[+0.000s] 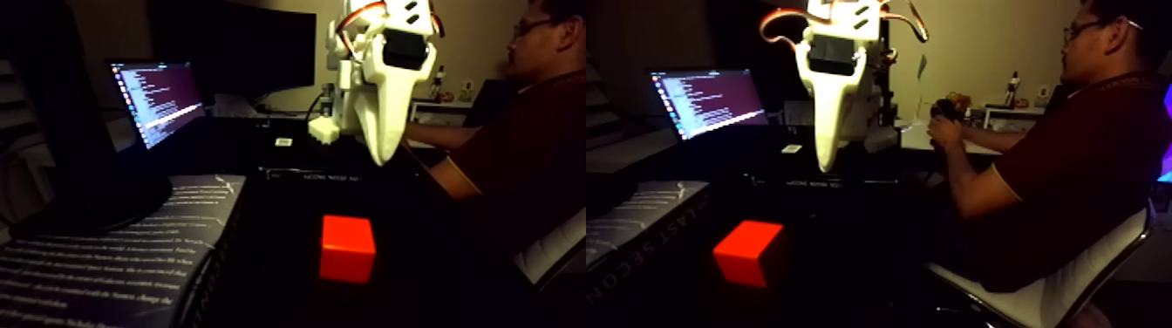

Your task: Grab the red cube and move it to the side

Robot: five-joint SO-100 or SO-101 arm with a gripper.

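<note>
The one wide fixed view holds two side-by-side pictures of the same dim scene. In both halves the red cube [347, 249] rests on the dark table, bright red-orange, with nothing touching it. My white gripper [379, 160] hangs point-down well above and behind the cube. In each half its jaws taper to a single tip with no gap showing, and nothing is held. In the right half the cube [748, 253] lies down and to the left of the tip.
A closed book [113, 262] lies left of the cube, close to it. A lit laptop screen [157, 100] stands behind. A person [1073, 148] sits on a white chair [1046, 288] at the right, hands near the arm's base.
</note>
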